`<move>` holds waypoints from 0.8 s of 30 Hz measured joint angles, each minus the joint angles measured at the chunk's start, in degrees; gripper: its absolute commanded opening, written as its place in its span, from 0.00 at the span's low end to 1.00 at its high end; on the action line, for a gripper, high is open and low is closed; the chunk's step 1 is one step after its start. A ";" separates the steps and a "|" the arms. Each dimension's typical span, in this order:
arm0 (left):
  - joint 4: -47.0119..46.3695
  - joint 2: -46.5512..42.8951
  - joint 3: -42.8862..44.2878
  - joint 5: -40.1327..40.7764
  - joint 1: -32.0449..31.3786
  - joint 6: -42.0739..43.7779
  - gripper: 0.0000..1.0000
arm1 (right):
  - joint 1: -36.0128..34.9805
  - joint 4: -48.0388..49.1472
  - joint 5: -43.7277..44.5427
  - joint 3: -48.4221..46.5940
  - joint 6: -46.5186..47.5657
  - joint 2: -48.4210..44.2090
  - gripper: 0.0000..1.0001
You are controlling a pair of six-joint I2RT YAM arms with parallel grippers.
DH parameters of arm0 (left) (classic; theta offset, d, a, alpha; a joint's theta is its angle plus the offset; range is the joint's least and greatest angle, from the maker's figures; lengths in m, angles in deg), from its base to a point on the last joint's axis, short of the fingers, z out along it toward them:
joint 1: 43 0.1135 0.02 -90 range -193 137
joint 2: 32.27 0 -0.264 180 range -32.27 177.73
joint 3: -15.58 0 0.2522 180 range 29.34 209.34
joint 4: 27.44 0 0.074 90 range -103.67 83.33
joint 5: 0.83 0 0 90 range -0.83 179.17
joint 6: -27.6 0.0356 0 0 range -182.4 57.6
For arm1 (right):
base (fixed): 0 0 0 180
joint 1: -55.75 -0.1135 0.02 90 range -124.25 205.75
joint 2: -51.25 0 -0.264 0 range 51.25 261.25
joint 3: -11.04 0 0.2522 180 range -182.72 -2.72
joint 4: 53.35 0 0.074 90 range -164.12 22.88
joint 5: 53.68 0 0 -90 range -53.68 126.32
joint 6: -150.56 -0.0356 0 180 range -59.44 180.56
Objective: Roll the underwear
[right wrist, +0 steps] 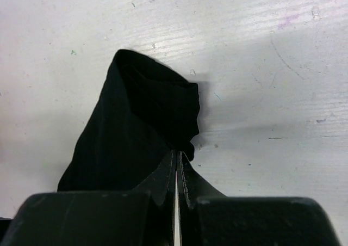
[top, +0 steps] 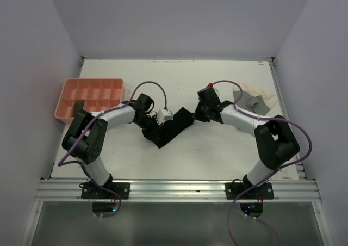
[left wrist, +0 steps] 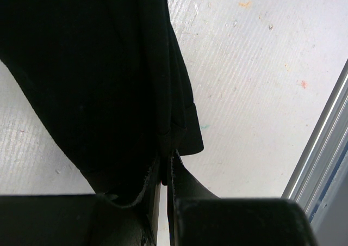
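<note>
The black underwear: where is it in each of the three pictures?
Top external: black underwear in the middle, a slanted strip.
Left wrist: black underwear fills the upper left.
Right wrist: black underwear bunched at centre.
Shared landmark: the white table under it.

Top view: high above the near edge, looking down over the whole worktop (top: pixel 217 159). Wrist views hug the left claw (left wrist: pixel 166 161) and right claw (right wrist: pixel 176 158); all share the black underwear (top: pixel 174 127).

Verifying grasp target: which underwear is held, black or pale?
The black underwear, in the centre, pinched by the left gripper and right gripper; the cream and grey underwear lies untouched at the far right.
</note>
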 measured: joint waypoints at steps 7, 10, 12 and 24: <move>0.15 -0.04 0.00 -0.04 -0.02 0.81 0.11 | 0.02 -0.07 0.28 1.75 0.57 2.34 0.00; 0.22 -0.17 0.00 -0.04 -0.17 1.38 0.15 | 0.02 0.07 0.24 1.99 0.76 4.72 0.00; 0.31 -0.31 -0.04 0.00 -0.28 1.90 0.18 | 0.02 0.15 0.13 2.08 0.96 5.27 0.01; 0.92 -2.38 -1.03 0.74 -2.01 4.28 0.37 | 0.11 -3.34 0.39 -2.05 3.54 -2.47 0.27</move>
